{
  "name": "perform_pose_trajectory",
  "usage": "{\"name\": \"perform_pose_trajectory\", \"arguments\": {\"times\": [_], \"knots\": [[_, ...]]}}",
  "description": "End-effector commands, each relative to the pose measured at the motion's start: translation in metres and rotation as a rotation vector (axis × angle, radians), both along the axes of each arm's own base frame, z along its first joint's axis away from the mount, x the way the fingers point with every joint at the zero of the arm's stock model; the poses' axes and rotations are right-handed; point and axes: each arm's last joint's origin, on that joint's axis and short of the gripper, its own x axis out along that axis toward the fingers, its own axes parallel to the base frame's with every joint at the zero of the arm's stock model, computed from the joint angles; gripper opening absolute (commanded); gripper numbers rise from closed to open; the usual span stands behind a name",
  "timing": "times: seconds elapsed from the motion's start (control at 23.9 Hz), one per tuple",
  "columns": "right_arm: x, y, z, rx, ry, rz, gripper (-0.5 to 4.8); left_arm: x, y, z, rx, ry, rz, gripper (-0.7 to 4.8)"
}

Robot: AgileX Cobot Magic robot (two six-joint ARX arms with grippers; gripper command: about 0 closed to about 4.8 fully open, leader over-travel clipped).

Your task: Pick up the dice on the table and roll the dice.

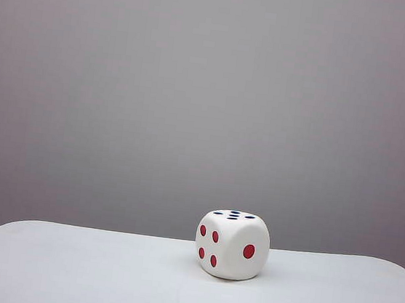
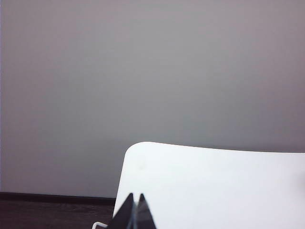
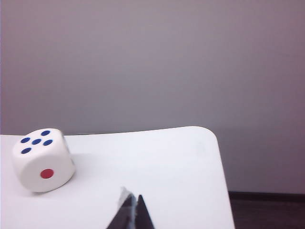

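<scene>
Die at rest on table, both claws shut and empty, nothing yet picked up.

The plain, smooth white table (image 1: 65,267) lay ahead of both claws. The large white rounded-corner dice (image 3: 43,160), red and dark blue pips, sat near the right gripper (image 3: 132,202), off to one side; left gripper (image 2: 133,202) well apart. Likely light, rigid, slick: best taken across two opposite flat faces.

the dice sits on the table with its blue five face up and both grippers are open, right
Not quite: both grippers are shut. The left gripper and right gripper show fingertips pressed together in their wrist views. The dice does sit on the table, blue five up.
</scene>
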Motion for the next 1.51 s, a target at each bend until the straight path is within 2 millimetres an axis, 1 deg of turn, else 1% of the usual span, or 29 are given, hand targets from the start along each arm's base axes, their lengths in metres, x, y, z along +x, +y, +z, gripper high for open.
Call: {"name": "perform_pose_trajectory", "arguments": {"times": [0.04,0.21,0.42,0.5,0.63,0.67,0.75,0.96,1.01,1.13,1.21,1.26,1.3,1.38,1.51], "knots": [[0.000,-0.002,-0.001,0.000,-0.010,-0.051,-0.01,0.000,0.000,0.002,-0.004,-0.015,-0.007,-0.05],[0.000,-0.004,0.001,-0.006,-0.022,-0.133,-0.01,0.000,0.000,0.002,-0.020,-0.009,-0.006,-0.05],[0.000,-0.004,0.000,-0.003,-0.020,-0.121,-0.01,0.000,-0.001,0.002,-0.050,-0.014,-0.024,-0.05],[0.001,-0.004,0.002,0.054,-0.040,-0.132,-0.01,-0.001,-0.002,0.010,-0.110,-0.091,-0.075,-0.05],[0.001,-0.005,0.007,0.146,-0.089,-0.162,-0.01,-0.004,-0.002,0.028,-0.200,-0.203,-0.107,-0.05],[0.001,-0.005,0.010,0.184,-0.118,-0.160,-0.01,-0.005,-0.002,0.034,-0.220,-0.209,-0.109,-0.05],[0.000,-0.004,0.017,0.216,-0.166,-0.137,-0.02,-0.006,-0.002,0.053,-0.211,-0.185,-0.107,-0.05],[-0.003,-0.004,0.028,0.253,-0.168,-0.143,-0.02,0.004,-0.003,0.087,-0.139,-0.154,-0.108,-0.05],[-0.005,-0.004,0.035,0.255,-0.189,-0.148,-0.02,0.010,-0.003,0.099,-0.100,-0.137,-0.124,-0.05],[-0.011,-0.005,0.055,0.248,-0.232,-0.173,-0.02,0.030,-0.004,0.124,-0.052,-0.104,-0.146,-0.05],[-0.015,-0.007,0.071,0.204,-0.237,-0.218,-0.02,0.050,-0.006,0.140,-0.032,-0.077,-0.218,-0.05],[-0.014,-0.007,0.075,0.186,-0.225,-0.227,-0.02,0.059,-0.007,0.145,-0.031,-0.078,-0.252,-0.05],[-0.012,-0.007,0.079,0.176,-0.202,-0.229,-0.02,0.068,-0.008,0.149,-0.029,-0.081,-0.295,-0.05],[0.004,-0.007,0.093,0.163,-0.106,-0.228,-0.02,0.100,-0.012,0.159,-0.035,-0.036,-0.422,-0.05],[0.023,-0.005,0.110,0.159,-0.045,-0.166,-0.02,0.123,-0.014,0.160,-0.049,0.015,-0.487,-0.05]]}}
